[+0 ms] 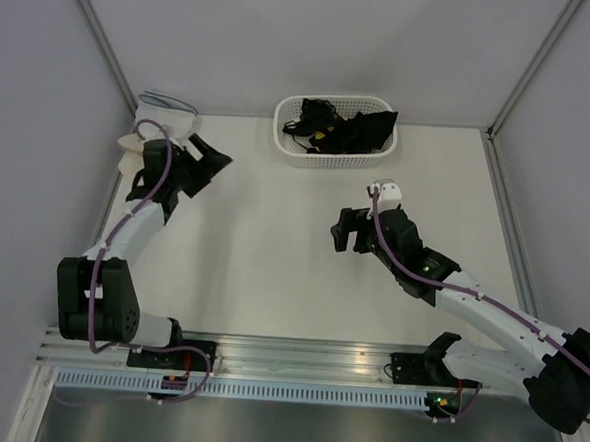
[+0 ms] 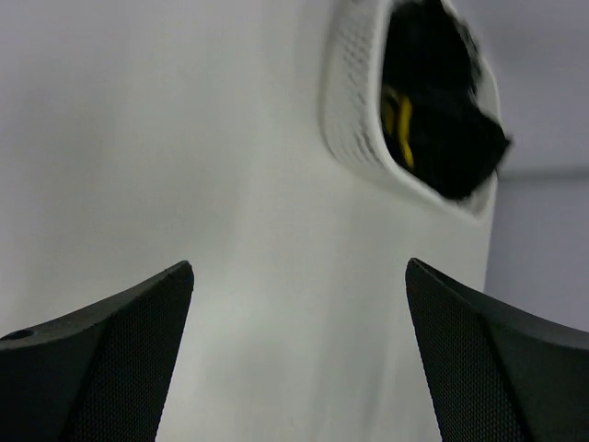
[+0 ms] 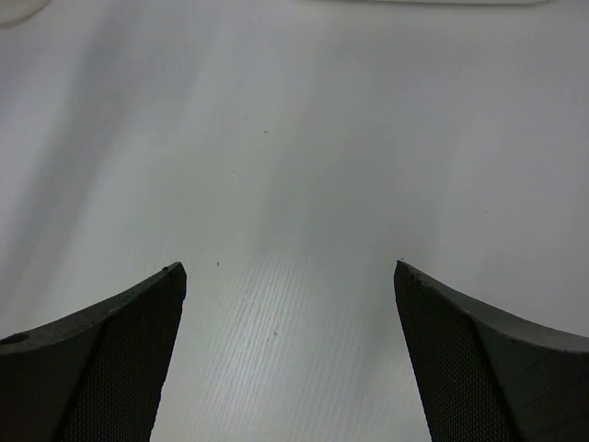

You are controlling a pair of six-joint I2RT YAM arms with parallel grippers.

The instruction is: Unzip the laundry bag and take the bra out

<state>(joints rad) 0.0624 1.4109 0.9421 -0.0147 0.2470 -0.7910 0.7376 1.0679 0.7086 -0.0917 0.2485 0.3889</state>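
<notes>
- Hovering left of the basket [image 1: 314, 159], left gripper [image 1: 215, 156] gaping, empty.
- Hanging in front of the basket, right gripper [image 1: 337, 232] gaping too.
- Seemingly finishing: bra [image 1: 360, 133] lying in the basket; next, backing away.

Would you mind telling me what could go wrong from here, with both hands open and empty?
1. The laundry bag sits at the left edge of the table, partly hidden by the left arm, next to a similar pouch; the wrong one might get picked.
2. The left hand faces the basket, and the black fabric in it might draw a grasp instead of the bag.
</notes>
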